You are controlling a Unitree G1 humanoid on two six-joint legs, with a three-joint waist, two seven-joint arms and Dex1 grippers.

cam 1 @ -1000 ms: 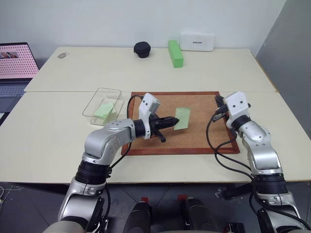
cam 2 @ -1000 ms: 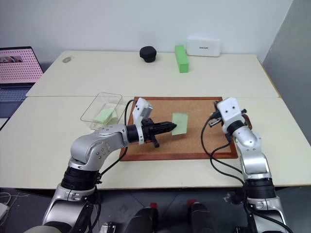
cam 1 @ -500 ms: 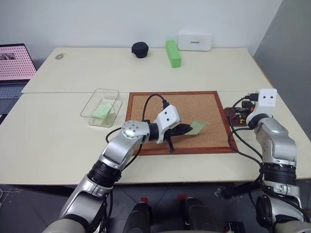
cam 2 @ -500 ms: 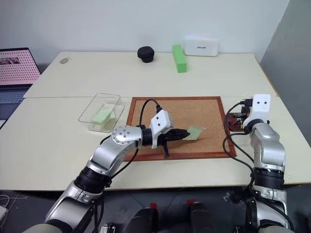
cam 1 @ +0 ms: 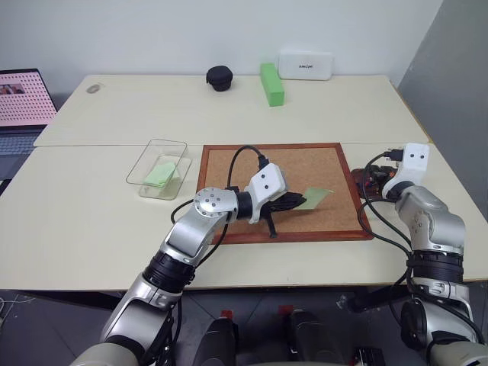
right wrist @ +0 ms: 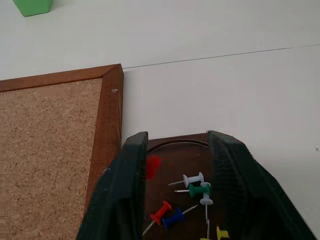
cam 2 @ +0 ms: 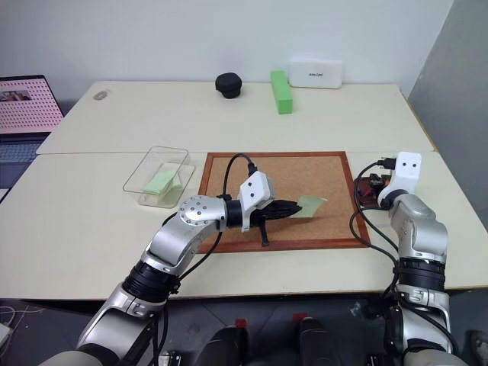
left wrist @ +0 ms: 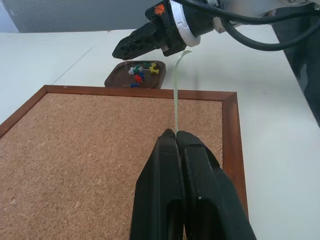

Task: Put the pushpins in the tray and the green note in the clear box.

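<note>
Black fingers of the left gripper [left wrist: 176, 134] are pressed together on the edge of the small thin pale-green paper note [cam 1: 316, 197], which they hold lifted above the large wood-framed cork board [cam 1: 313, 164], its free end pointing toward the robot's right. Seen from the left wrist, the note stands edge-on as a thin green line running away from the fingertips.

To the right, just past the board's frame, the right gripper [right wrist: 177, 137] hangs over the small shallow dark reddish-brown tray [left wrist: 150, 81], its two fingers standing apart with nothing between them. In the tray lie several pushpins [right wrist: 192, 186]: red, white, green, blue and yellow heads, loosely heaped; one more red pin [right wrist: 153, 165] shows blurred close beside a finger, and whether it touches the tray I cannot tell.

On the robot's left, near the board's far left corner, sits the transparent rectangular plastic box [cam 1: 142, 169] with another pale-green slip [cam 1: 162, 173] lying inside it.

Farther back on the cream table [cam 1: 152, 107] are a round black object [cam 1: 219, 76], a thick bright green block [cam 1: 271, 83] and a flat white case [cam 1: 306, 65]. At the far left edge stands an open laptop [cam 1: 21, 95] with a pink screen.
</note>
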